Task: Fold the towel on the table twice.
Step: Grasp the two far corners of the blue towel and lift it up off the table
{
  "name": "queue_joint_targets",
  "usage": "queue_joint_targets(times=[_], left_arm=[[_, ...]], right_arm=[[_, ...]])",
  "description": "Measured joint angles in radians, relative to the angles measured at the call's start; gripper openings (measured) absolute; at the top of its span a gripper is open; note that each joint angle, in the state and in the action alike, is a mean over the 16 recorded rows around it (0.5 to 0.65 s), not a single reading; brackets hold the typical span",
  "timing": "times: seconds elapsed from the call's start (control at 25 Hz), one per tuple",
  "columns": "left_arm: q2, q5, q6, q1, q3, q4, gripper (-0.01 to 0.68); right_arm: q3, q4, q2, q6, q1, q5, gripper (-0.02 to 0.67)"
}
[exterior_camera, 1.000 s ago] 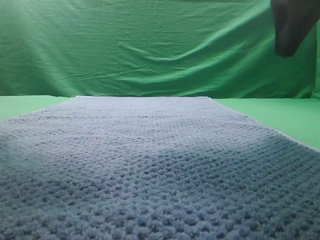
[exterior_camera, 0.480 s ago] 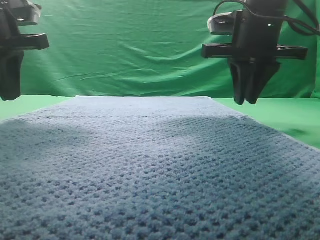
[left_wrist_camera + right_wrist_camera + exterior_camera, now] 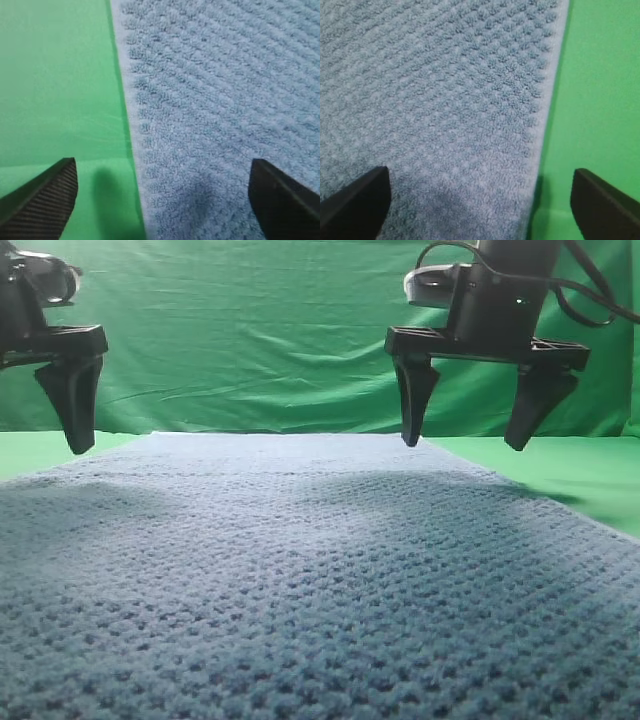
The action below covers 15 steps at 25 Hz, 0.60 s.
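Towel (image 3: 320,570) lies flat and unfolded on the green surface (image 3: 590,475), blue-grey waffle knit, filling most of the high view from the near edge back to its far edge just in front of the wrinkled green backdrop (image 3: 260,330). Left hand (image 3: 40,420) hangs above the towel's left side, only one dark finger (image 3: 72,400) fully in that view, tip pointing down and clear of the cloth; left wrist view shows both fingertips spread wide, one over bare green surface (image 3: 55,75), the other over the towel (image 3: 215,100), straddling the towel's long edge, nothing between them, released. Right hand (image 3: 468,435) hovers above the towel's far right corner area, fingers splayed wide apart, tips down, not touching the cloth, released and empty. Right wrist view has one fingertip over the towel (image 3: 430,90), the other over green surface (image 3: 600,90), towel edge running between. Shadows of both hands fall on the cloth.
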Motion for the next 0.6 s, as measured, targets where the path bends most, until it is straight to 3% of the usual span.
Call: queue_joint_targets(times=[0.2,0.44,0.6], left_arm=[[0.032,-0.003,-0.016,0.000,-0.003,0.002,0.641],[0.063,-0.004,-0.017,0.000,-0.013,0.005,0.638],[0.078,-0.007,-0.013,0.000,-0.023,0.000,0.601]], right_arm=[[-0.002,0.005,0.024,-0.019,0.000,-0.014,0.645],[-0.008,0.000,0.052,-0.037,0.000,-0.022,0.639],[-0.014,-0.006,0.064,-0.043,0.000,-0.025,0.620]])
